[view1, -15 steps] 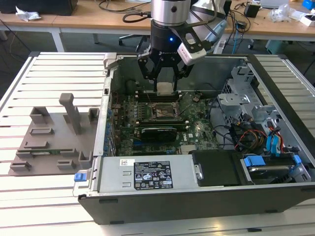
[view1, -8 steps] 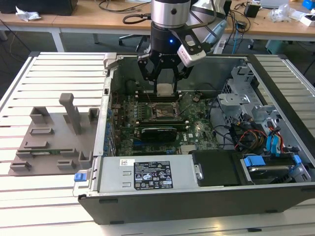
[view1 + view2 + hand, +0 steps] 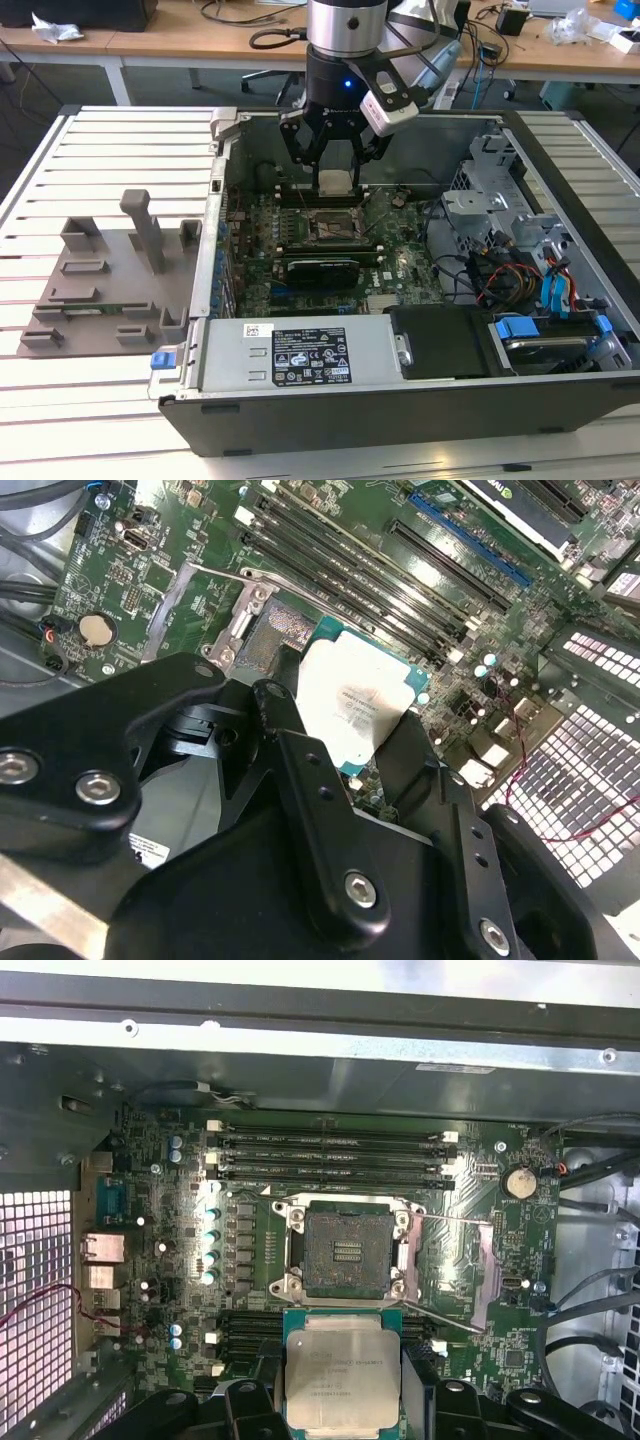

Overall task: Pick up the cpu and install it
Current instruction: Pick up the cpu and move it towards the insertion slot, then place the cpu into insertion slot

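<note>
In the upper middle of the exterior view, the cpu [image 3: 335,184] is clamped by its edges in the gripper [image 3: 337,174] and held above the motherboard [image 3: 258,272], near the open socket [image 3: 336,228].

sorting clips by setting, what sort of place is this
Probably a robotics lab or workshop: an open computer case lies on a slatted table, desks strewn with cables stand behind, and the gripper holds the cpu over the motherboard.

Wooden desks [image 3: 150,45] (pale-topped) behind a white slatted table [image 3: 100,135].
</note>
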You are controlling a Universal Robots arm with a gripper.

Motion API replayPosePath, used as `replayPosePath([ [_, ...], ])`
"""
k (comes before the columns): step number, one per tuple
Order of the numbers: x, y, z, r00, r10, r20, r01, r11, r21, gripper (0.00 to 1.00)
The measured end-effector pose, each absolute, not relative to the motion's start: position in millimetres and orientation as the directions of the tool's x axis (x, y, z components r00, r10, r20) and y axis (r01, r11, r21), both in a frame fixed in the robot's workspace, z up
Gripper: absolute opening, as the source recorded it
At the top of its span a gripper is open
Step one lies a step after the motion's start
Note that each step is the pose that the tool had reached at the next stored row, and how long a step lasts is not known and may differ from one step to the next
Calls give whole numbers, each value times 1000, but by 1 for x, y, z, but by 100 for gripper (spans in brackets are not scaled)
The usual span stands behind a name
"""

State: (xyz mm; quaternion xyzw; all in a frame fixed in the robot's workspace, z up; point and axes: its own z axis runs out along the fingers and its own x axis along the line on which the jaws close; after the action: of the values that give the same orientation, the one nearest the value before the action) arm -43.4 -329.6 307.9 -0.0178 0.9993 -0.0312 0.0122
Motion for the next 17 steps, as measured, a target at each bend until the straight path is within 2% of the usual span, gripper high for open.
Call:
replayPosePath([
  [5, -43, -330, 308, -999, -36, -23, -34, 997, -63, 55],
  [17, -43, -330, 307, -977, 211, -24, 212, 975, -66, 55],
])
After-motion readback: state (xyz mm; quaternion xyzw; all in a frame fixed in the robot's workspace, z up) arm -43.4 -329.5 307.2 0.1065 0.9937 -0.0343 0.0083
